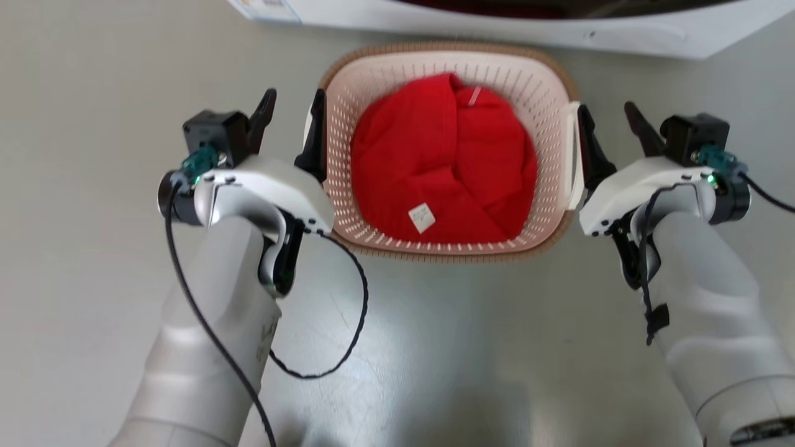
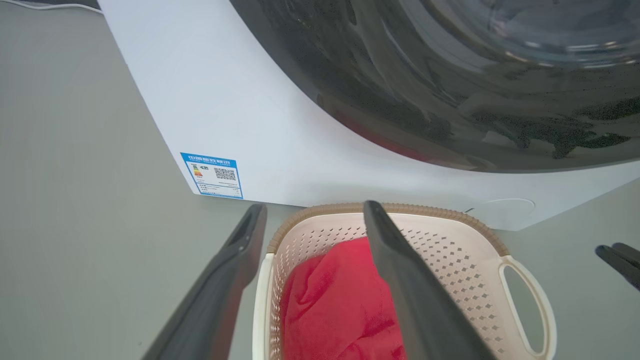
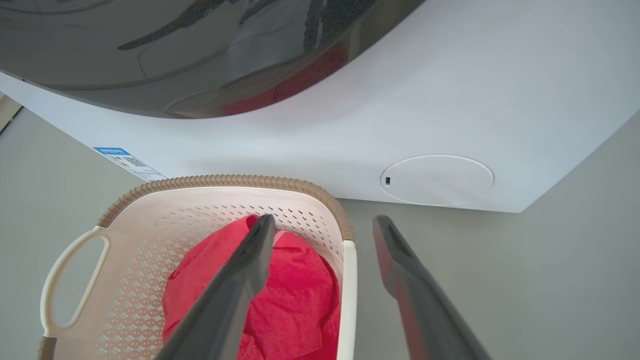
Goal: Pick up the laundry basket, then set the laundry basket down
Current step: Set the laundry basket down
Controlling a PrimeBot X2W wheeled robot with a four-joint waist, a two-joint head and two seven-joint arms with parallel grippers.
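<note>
The laundry basket (image 1: 447, 62), cream with a brown woven-look rim, stands on the grey floor in front of me with a red cloth (image 1: 444, 161) inside. My left gripper (image 1: 295, 99) is open at the basket's left side. In the left wrist view its jaws (image 2: 315, 207) straddle the white side handle (image 2: 261, 300), one finger outside and one over the cloth. My right gripper (image 1: 605, 112) is open at the right side. Seen from the right wrist, it (image 3: 324, 220) straddles the other handle (image 3: 348, 300) the same way. Neither pair of jaws presses on the handle.
A big white washing machine (image 1: 559, 28) with a dark round door (image 2: 450, 75) stands just behind the basket. Grey floor (image 1: 74, 186) stretches to both sides and towards me. A black cable (image 1: 354, 310) loops from my left forearm.
</note>
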